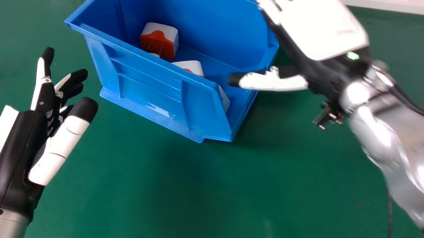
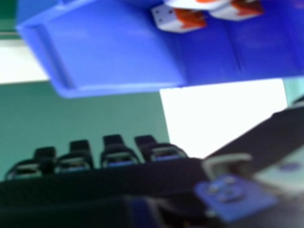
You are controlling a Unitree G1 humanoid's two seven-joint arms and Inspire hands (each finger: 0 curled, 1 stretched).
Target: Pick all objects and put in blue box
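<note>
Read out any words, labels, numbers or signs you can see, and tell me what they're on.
Nothing can be read as text.
Right hand: a faint marking on its white shell, too small to read.
Left hand: small print at its wrist, too small to read.
Blue box: none I can make out.

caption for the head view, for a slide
Orange-and-white objects inside the blue box, right hand open at its rim, left hand open beside it.

texts, labels, brands | numbers, signs | none legible
</note>
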